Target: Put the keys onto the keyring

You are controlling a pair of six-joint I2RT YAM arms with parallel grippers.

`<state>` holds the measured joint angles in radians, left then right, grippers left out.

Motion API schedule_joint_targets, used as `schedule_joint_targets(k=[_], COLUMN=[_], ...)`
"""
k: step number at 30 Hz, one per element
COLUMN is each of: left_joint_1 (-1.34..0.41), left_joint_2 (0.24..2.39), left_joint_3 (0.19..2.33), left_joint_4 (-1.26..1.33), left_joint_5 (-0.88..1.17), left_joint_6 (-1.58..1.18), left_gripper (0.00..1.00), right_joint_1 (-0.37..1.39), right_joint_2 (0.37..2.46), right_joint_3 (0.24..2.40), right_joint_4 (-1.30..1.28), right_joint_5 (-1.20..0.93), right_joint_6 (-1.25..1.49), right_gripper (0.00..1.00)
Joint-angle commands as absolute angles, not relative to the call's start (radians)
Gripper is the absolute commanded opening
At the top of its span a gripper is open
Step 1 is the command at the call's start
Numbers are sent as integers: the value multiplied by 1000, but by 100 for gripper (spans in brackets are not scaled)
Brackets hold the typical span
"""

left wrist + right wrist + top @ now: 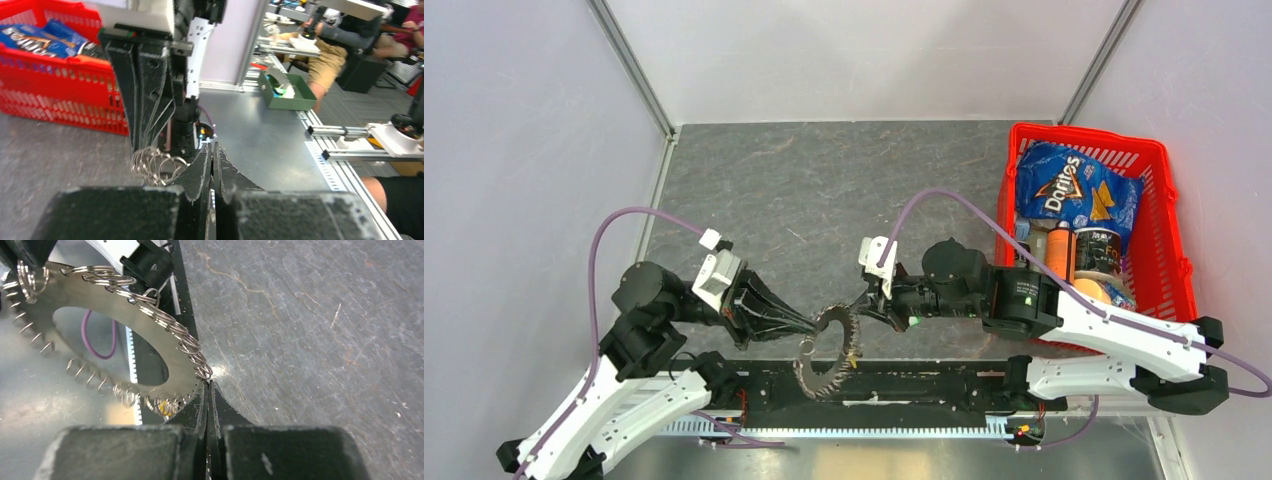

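The keyring point(827, 352) is a flat metal disc with a central hole and a fringe of small wire rings, held up tilted over the black rail at the near edge. My left gripper point(809, 325) is shut on its left rim; in the left wrist view its tips point(214, 150) are pressed together with the small rings point(155, 165) just to their left. My right gripper point(864, 310) is shut, its tip point(207, 385) touching the fringe at the keyring's point(85, 290) edge. A yellow speck point(165, 407) sits among the rings. The green-headed and black-headed keys are out of view.
A red basket point(1169, 215) at the right holds a blue Doritos bag point(1069, 190) and cans. The black rail point(924, 385) runs along the near edge under the keyring. A grey mat point(824, 190) covers the table.
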<state>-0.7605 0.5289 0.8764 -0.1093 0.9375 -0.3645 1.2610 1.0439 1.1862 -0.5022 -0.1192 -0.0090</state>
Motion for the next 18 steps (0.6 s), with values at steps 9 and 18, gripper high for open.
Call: schedule_joint_targets(k=[9, 18], left_joint_1=[-757, -756], left_joint_2=[380, 336], left_joint_3=[917, 996], left_joint_4=[-424, -619], left_joint_5=[554, 105], left_joint_6=[-237, -249], left_gripper=[5, 25], right_joint_1=[1284, 1284], right_joint_2=[1168, 1287], right_joint_3=[1433, 1534], right_joint_4=[-835, -1009], right_joint_5=[-6, 77], right_joint_6=[-105, -40], right_gripper=[0, 0])
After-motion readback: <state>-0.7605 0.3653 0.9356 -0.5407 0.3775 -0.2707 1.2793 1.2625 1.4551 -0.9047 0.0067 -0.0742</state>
